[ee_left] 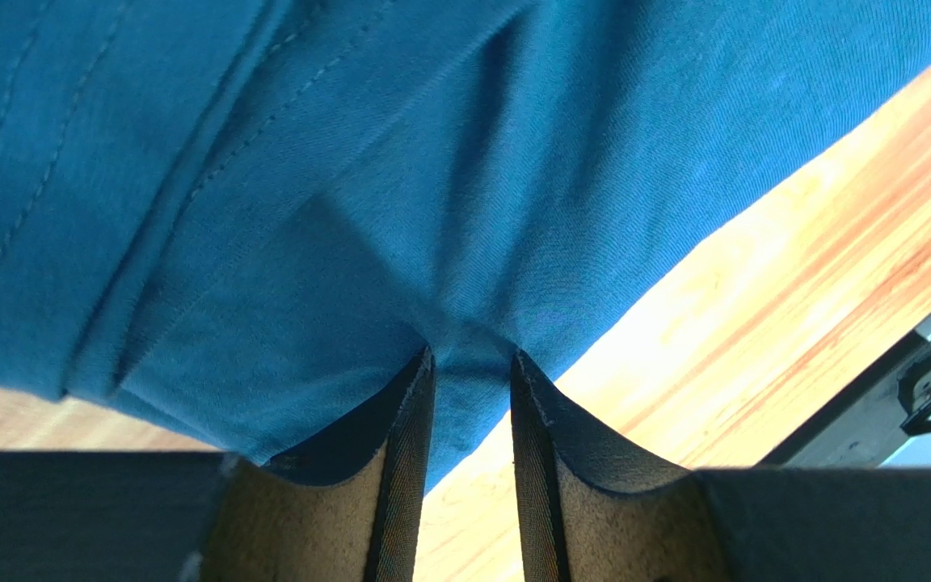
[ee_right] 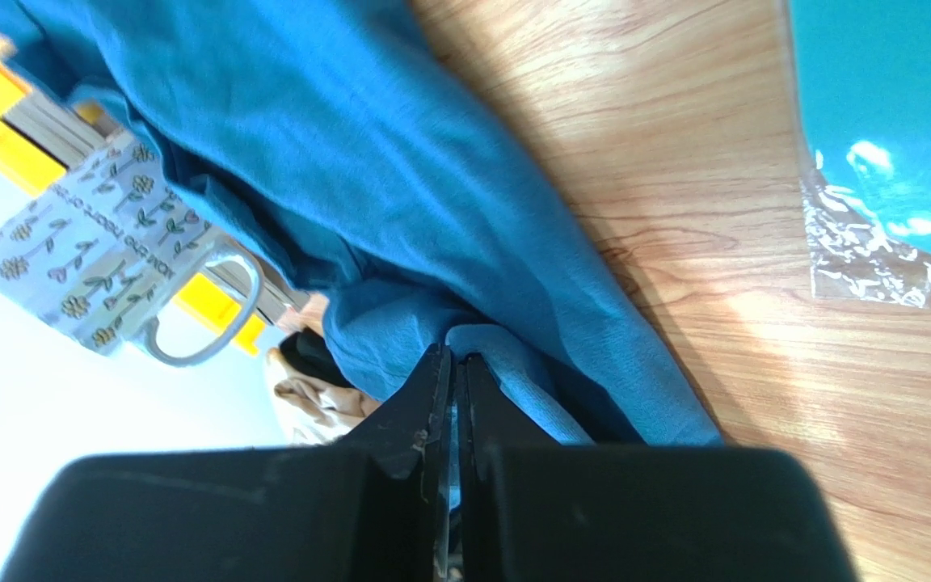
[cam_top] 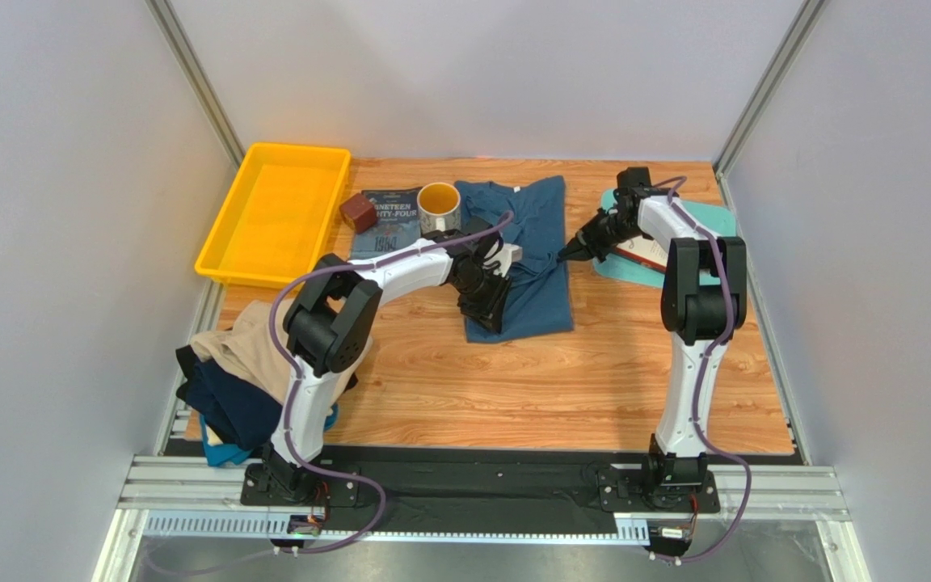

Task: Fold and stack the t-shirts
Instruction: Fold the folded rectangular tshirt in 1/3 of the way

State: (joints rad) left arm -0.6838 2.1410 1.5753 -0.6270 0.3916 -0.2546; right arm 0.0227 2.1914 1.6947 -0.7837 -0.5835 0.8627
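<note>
1. Where things stand: the teal shirt [cam_top: 529,243] lies rumpled on the table [cam_top: 555,376] in the upper middle of the overhead view. The other shirts [cam_top: 234,370] sit in a heap at the lower left edge of the table.
2. The left gripper [ee_left: 470,370] is partly open over the teal cloth close to the shirt's edge. The right gripper [ee_right: 452,364] is squeezed almost flat on a fold at the shirt's right side.
3. My biggest worry is that the right gripper's bite looks thin. If I pull that arm too hard, it could slip out and the shirt would flop back bunched.
4. I can't tell whether the right grip holds one layer or two. With two layers, the underside drags along and the fold comes out lopsided.
5. The mug [cam_top: 438,207] sits just beside the shirt's upper left corner. A sweep that way could snag cloth on it or tip it over.
6. The cutting board [cam_top: 707,222] is near the right arm, so cloth dragged across it might catch on its edge.
</note>
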